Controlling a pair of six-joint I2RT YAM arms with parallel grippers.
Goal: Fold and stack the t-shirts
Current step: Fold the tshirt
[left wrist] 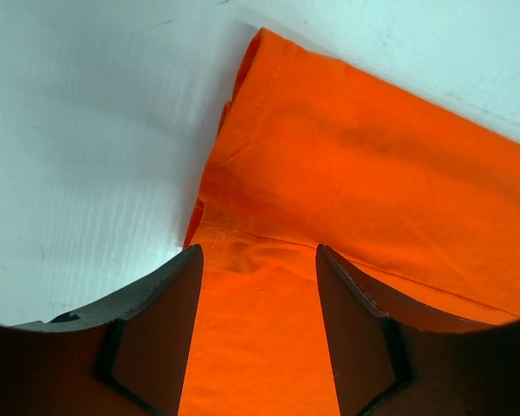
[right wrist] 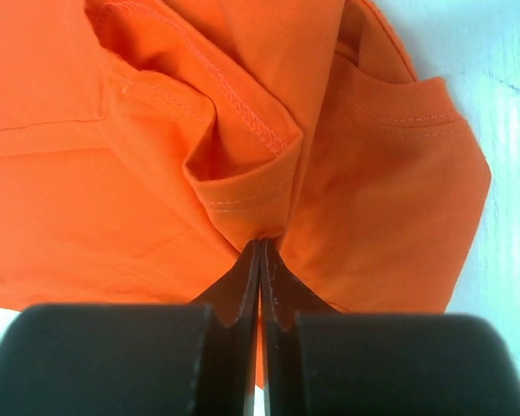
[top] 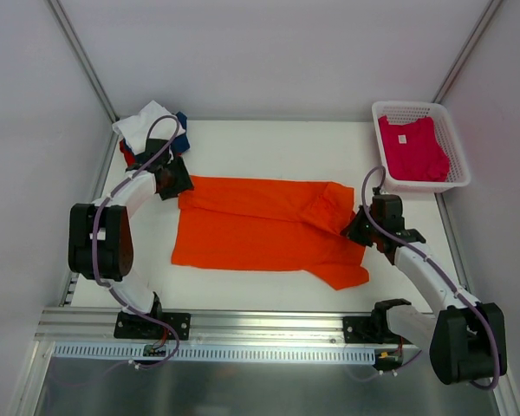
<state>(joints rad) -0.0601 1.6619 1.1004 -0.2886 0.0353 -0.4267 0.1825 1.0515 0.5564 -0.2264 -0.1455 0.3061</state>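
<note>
A bright orange t-shirt lies spread and partly folded across the middle of the table, one sleeve sticking out toward the front right. At the shirt's far left corner my left gripper is open. In the left wrist view its fingers stand apart over the flat orange cloth, and the gripper grips nothing. My right gripper is at the shirt's right end. In the right wrist view the gripper is shut on a bunched fold of the orange shirt near a sleeve hem. A magenta-pink t-shirt lies in the basket.
A white mesh basket stands at the back right corner. At the back left, just behind my left gripper, sits a pile of folded shirts with white on top and navy and red below. Walls enclose the table on three sides.
</note>
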